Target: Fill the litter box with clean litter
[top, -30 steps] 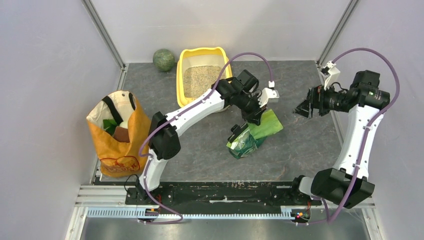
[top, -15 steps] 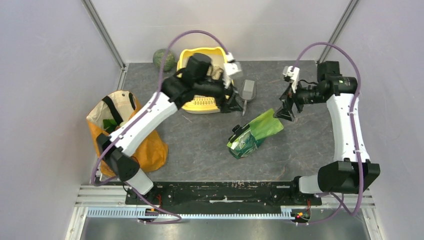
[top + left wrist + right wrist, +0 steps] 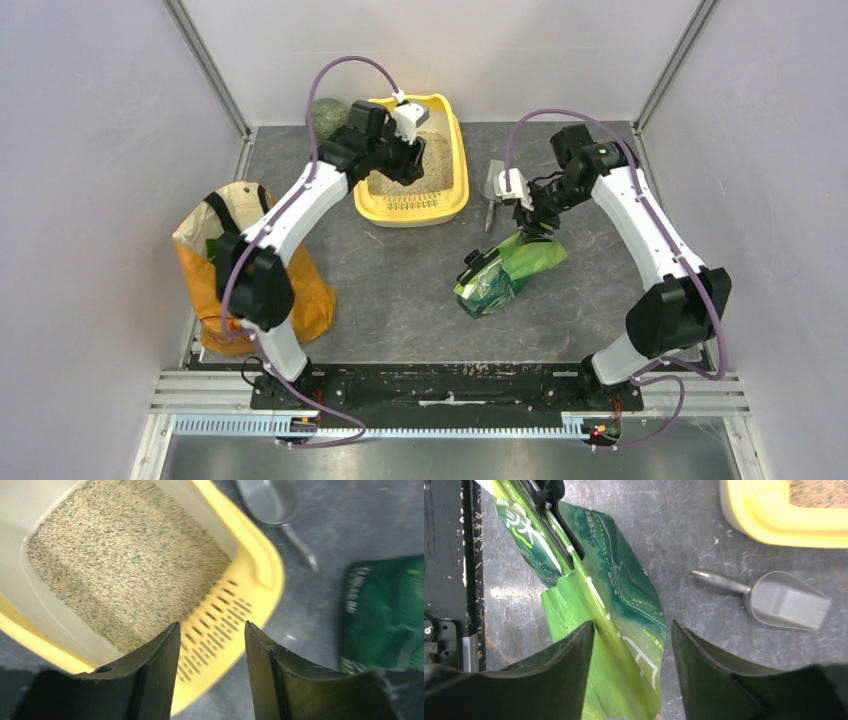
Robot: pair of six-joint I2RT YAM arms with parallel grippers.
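**Top view, 12 o'clock at the far wall.**

**Table** [image 3: 400, 290]: grey, mottled surface that carries everything.

**Left arm** [image 3: 290, 215]: reaches from its base at 7 o'clock toward 12 o'clock, with its wrist over the litter box.

**Right arm** [image 3: 650, 235]: rises from 5 o'clock along the 3 o'clock side, then bends back toward the centre.

**Orange shopping bag** [image 3: 250, 290]: stands upright at 9 o'clock with its mouth open.

**Litter box** [image 3: 460, 150]: a yellow tray at 12 o'clock, resting flat on the table. Its slotted grille [image 3: 410, 203] is at the 6 o'clock end.

**Clean litter** [image 3: 125, 565]: beige granules with green specks. It lies inside the box basin and covers the floor up to the grille.

**Green bag** [image 3: 505, 270]: glossy, lying on its side just toward 3 o'clock from the centre. It is well apart from the box.

**Green ball** [image 3: 325, 110]: sits in the 11 o'clock corner, just beside the box.

**Grey scoop** [image 3: 786, 602]: lies on the table between the box and the green bag, at about 1 o'clock.

**Left gripper** [image 3: 211, 627]: its fingers are spread and it hangs above the grille end of the box.

**Right gripper** [image 3: 631, 625]: its fingers are spread over the 12 o'clock end of the green bag, which shows in the gap between them. Whether they touch the bag cannot be told.
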